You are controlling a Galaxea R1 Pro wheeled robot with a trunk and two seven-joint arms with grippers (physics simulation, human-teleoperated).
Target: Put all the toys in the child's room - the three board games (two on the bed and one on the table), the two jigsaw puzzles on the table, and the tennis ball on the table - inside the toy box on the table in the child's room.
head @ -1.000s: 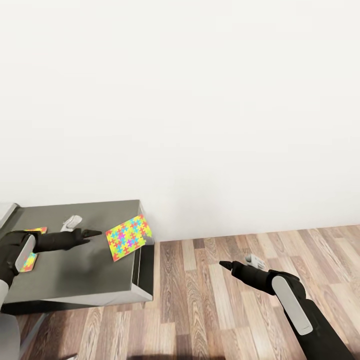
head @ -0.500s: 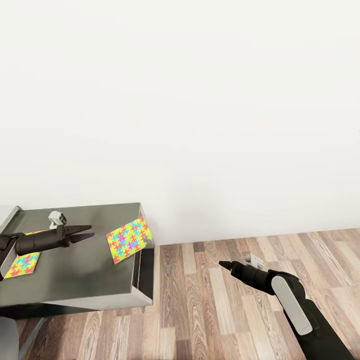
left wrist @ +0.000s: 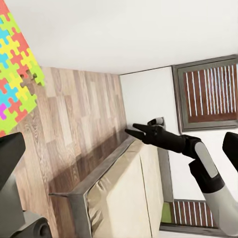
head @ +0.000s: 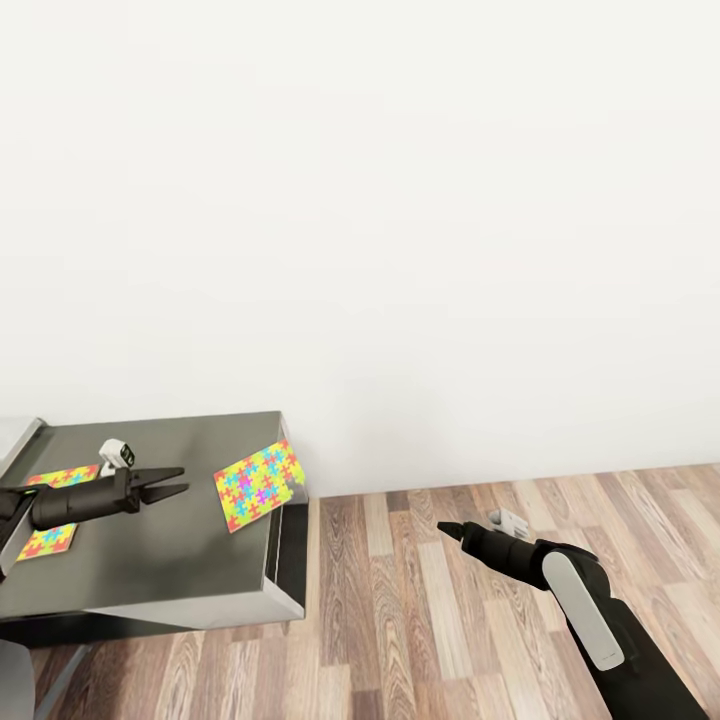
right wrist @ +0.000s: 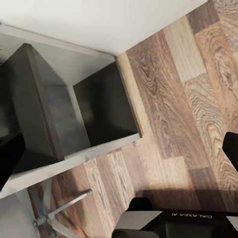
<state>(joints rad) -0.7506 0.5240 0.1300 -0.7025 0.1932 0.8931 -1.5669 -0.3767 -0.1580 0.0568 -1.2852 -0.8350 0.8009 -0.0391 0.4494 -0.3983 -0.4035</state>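
Observation:
On the dark-grey corner section of the table (head: 150, 560) lie two jigsaw puzzles. One jigsaw puzzle (head: 258, 484) sits at the table's right edge, its corner just past the rim; it also shows in the left wrist view (left wrist: 15, 64). The other jigsaw puzzle (head: 55, 512) lies at the left, partly under my left forearm. My left gripper (head: 175, 482) hovers open over the tabletop, a short gap left of the right-hand puzzle, holding nothing. My right gripper (head: 447, 527) hangs open over the wood floor, right of the table. The board games, tennis ball and toy box are out of view.
A white wall (head: 400, 200) runs behind the table. Wood-plank floor (head: 450, 620) spreads to the right. The bed (left wrist: 124, 198) shows in the left wrist view. The table's open dark underside (right wrist: 99, 104) and metal chair legs (right wrist: 54, 218) show in the right wrist view.
My left arm has drawn back to the left and lowered, uncovering more of the left puzzle; its fingers now show apart. The puzzles and right arm have stayed put.

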